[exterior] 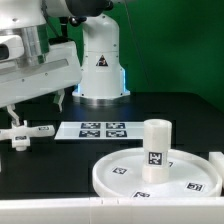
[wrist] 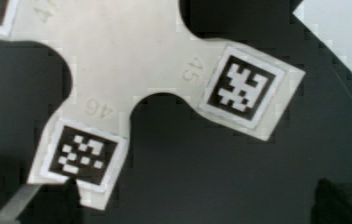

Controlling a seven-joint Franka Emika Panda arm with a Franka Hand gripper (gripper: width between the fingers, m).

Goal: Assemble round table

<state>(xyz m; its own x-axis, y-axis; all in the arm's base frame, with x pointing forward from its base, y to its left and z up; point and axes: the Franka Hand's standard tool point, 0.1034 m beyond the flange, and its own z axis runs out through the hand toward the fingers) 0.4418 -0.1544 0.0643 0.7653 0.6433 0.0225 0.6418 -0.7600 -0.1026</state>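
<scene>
The cross-shaped foot [exterior: 27, 132] lies flat on the black table at the exterior view's left. It fills the wrist view [wrist: 146, 70], with square tags on its arms. My gripper [exterior: 11, 122] hangs just above it, open; the dark fingertips [wrist: 2, 205] stand wide apart, and one tagged arm of the foot reaches close to one fingertip. Nothing is held in the gripper [wrist: 173, 208]. The large rimmed round disc [exterior: 115, 172] lies at the front right. The short cylindrical leg [exterior: 155, 148] stands upright on it.
The marker board [exterior: 92, 130] lies flat on the table between the foot and the robot base [exterior: 100, 60]. A white rail [exterior: 50, 212] runs along the front edge. A white block [exterior: 216, 160] sits at the right edge beside the disc.
</scene>
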